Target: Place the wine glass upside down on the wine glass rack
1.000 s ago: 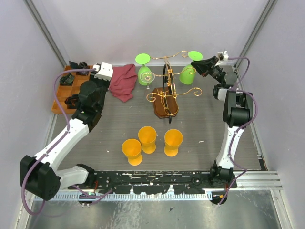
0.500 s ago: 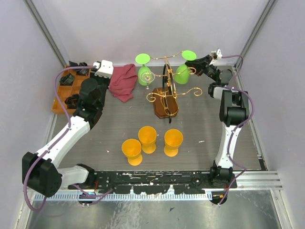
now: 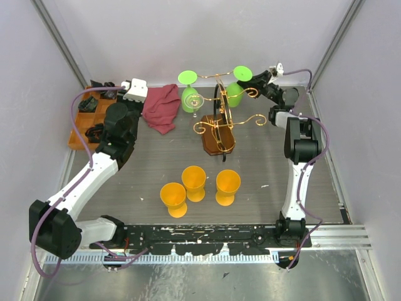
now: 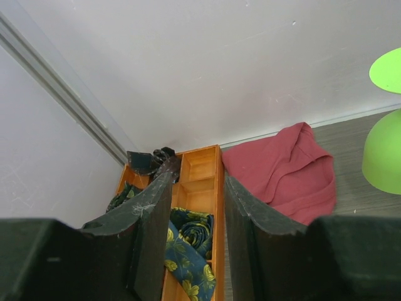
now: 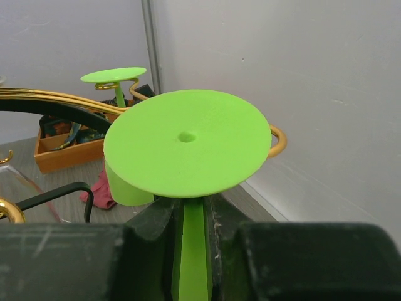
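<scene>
On the table (image 3: pixel 263 163) the rack (image 3: pixel 219 122) stands toward the far edge, about midway between the side edges. The tray (image 3: pixel 78 125) sits in the far left corner with the cloth (image 3: pixel 161 108) just beside it, and three cups (image 3: pixel 194 182) are grouped toward the near edge. A second glass (image 3: pixel 188 91) already hangs foot-up on the rack's far left side. The left claw (image 4: pixel 199 179) hovers over the tray, its jaws partly apart with nothing between them, well away from the job. The right claw (image 3: pixel 258 80) is the one at work, up by the far right corner, pinching the stem of the glass (image 3: pixel 237 84). The glass's long axis is upright, foot on top and bowl hanging below. It lies straight ahead of the claw on the rack side, at the rack's far right scroll. In the right wrist view gold wire shows at both sides just under the foot, so the stem looks to be entering or in the hook. Whether the foot rests on the wire cannot be told. By my reading, the next move needs the stem fully in that slot and the foot lowered onto the wire before release.
</scene>
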`<state>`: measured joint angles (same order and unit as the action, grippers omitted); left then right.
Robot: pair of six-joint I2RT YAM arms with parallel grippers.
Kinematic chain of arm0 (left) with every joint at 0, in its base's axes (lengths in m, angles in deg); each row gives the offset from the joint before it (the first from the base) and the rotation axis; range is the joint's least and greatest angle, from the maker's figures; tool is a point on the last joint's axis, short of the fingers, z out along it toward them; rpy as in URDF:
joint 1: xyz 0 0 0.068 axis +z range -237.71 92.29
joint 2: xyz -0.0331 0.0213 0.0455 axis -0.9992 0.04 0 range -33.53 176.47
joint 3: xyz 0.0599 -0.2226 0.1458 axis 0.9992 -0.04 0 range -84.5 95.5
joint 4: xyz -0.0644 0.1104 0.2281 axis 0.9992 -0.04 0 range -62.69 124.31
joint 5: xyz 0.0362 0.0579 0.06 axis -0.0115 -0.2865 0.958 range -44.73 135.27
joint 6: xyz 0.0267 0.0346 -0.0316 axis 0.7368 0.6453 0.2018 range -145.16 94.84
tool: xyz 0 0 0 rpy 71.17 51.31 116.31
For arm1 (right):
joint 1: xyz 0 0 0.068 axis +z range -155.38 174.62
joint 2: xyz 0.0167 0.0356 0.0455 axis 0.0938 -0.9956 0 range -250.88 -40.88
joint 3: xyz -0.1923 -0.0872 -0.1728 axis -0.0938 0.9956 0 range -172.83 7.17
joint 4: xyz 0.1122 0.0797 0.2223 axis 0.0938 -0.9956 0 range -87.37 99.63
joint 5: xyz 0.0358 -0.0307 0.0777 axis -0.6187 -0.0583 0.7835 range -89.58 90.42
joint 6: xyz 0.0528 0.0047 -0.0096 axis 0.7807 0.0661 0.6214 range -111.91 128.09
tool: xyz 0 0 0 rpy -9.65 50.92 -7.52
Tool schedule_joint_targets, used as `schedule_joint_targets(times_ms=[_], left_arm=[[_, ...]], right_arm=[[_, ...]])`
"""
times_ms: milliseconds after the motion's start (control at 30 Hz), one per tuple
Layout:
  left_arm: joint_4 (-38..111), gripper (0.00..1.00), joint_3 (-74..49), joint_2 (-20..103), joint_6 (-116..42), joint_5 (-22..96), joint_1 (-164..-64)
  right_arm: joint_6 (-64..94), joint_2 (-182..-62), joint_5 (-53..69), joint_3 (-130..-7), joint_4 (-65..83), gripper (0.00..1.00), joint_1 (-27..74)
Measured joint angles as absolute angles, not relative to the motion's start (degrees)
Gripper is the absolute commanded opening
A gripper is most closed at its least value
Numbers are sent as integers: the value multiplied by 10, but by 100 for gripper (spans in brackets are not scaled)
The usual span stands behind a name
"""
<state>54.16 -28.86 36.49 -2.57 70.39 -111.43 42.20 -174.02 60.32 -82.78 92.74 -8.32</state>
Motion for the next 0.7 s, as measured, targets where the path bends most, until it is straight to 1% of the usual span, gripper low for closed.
schedule_joint_targets(times_ms=[333,700], left_arm=[[542,45,-289,365,-26,707,-1113],[541,45,-289,365,-26,708,-1111]], right_arm=[[377,-1748,589,-865,869,3,-67],[350,-1764,531,-880,821,2,-66]])
